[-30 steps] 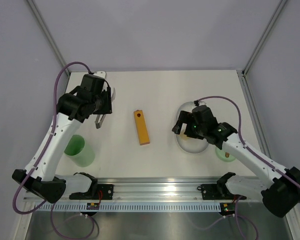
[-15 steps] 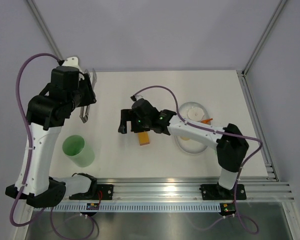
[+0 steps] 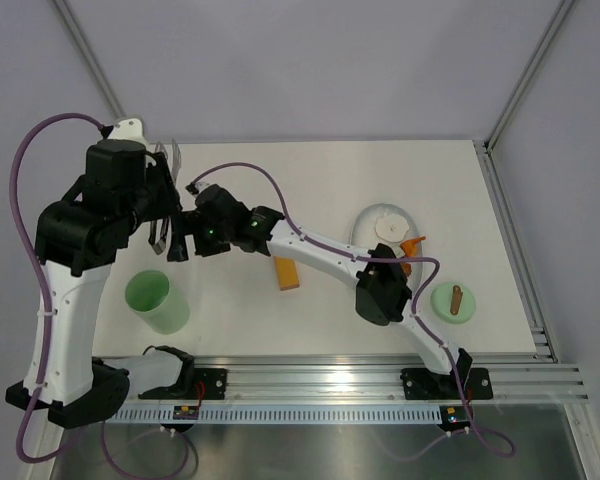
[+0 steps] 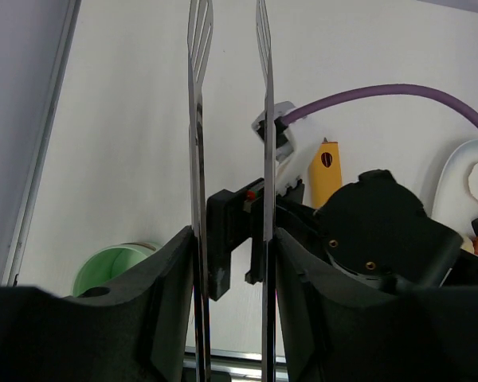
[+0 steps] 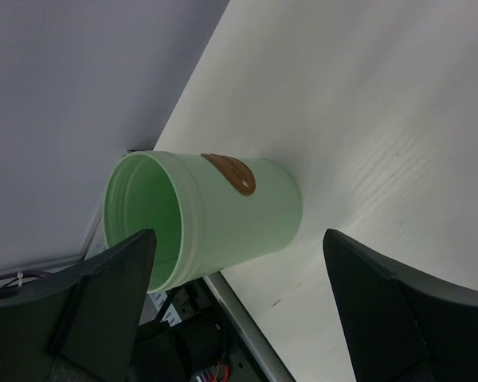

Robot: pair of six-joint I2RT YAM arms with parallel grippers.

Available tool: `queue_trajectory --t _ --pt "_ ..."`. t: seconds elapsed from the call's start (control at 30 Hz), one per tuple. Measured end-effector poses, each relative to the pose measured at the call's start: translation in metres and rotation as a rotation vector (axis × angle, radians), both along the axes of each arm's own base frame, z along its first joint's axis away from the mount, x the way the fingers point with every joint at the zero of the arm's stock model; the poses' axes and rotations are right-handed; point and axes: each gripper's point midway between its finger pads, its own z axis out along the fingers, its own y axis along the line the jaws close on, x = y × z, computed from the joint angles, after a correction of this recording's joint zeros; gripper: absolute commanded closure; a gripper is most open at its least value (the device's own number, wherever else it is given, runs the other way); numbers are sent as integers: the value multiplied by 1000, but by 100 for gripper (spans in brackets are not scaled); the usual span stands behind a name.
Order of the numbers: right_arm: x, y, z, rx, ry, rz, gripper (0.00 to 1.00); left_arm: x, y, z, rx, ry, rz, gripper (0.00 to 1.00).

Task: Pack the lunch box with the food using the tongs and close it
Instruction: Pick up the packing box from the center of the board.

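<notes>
My left gripper [image 3: 161,206] [image 4: 233,267] is shut on the grey metal tongs [image 3: 170,160] [image 4: 199,119], held off the table at the far left; their two thin arms run between its fingers. The pale green lunch box [image 3: 158,301] [image 4: 110,269] [image 5: 215,213] stands open at the near left. My right arm reaches across the table, and its gripper [image 3: 184,245] [image 5: 237,239] is open just short of the box, not touching it. The food, a white rice ball [image 3: 388,225] and an orange piece [image 3: 412,243], lies on the white plate [image 3: 365,225]. The green lid [image 3: 454,303] lies at the right.
A long orange block [image 3: 285,270] [image 4: 325,169] lies mid-table, under the right arm's forearm. The right gripper's black body fills the space just beyond the tongs in the left wrist view. The aluminium rail [image 3: 310,378] runs along the near edge in front of the lunch box.
The right arm has swung from the plate across the table to the lunch box, uncovering the lid. The left arm has lifted and drawn back to the left with the tongs.
</notes>
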Motion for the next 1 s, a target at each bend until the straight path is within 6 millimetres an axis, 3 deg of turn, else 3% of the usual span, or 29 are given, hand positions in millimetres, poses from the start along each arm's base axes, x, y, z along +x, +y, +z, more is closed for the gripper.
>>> queue_trajectory --t 0.2,0.43,0.53,0.77,0.9,0.93,1.0 --pt "-23 26 -2 7 -7 61 13 -9 5 3 1 -16 9 55" --pt "-48 38 -28 -42 7 107 20 -11 7 -5 13 6 14 55" --pt "-55 38 -40 -75 15 121 28 -11 7 -9 17 16 14 55" --pt "-56 40 -38 -70 4 121 58 -12 8 -10 17 18 14 55" --pt "-52 42 -35 -60 -14 112 83 -13 8 -9 16 15 14 55" --pt "-51 40 -38 -73 -21 107 92 -13 8 -9 16 13 14 55" --pt "-49 35 -47 -109 -24 98 100 -14 8 -9 15 13 14 55"
